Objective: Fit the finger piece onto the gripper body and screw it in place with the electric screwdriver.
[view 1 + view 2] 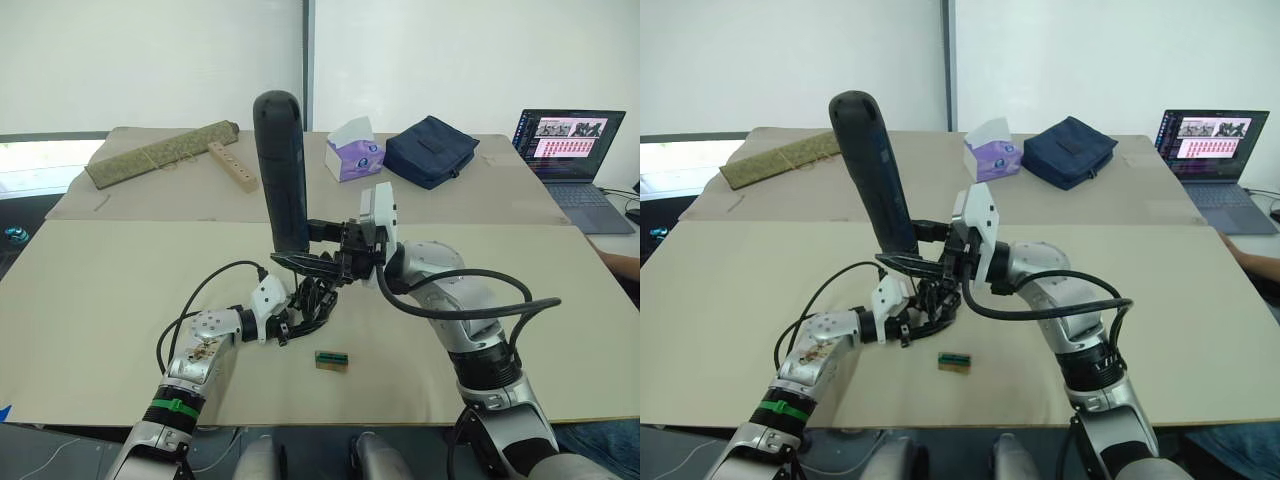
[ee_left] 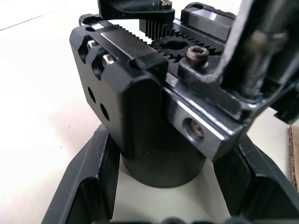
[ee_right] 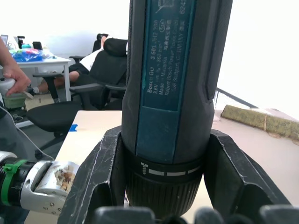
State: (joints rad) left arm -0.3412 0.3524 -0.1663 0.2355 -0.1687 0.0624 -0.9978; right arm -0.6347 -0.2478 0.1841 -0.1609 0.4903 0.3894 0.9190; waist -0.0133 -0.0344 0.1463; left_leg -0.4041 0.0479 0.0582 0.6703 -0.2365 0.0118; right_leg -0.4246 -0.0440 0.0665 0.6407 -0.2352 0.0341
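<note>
the right gripper (image 3: 163, 205) clamps the upright screwdriver (image 1: 281, 170), bit down over the gripper body (image 2: 154, 112), which the left gripper (image 2: 159, 186) grips by its round base at the middle of the table (image 1: 120, 290).

Both arms reach forward and meet at the centre. The left hand (image 1: 300, 312) sits low with its wrist nearly flat, its two black fingers (image 2: 88, 182) clamped either side of a round base. The right hand (image 1: 318, 248), bent inward at the elbow, clamps a cylinder just above.
</note>
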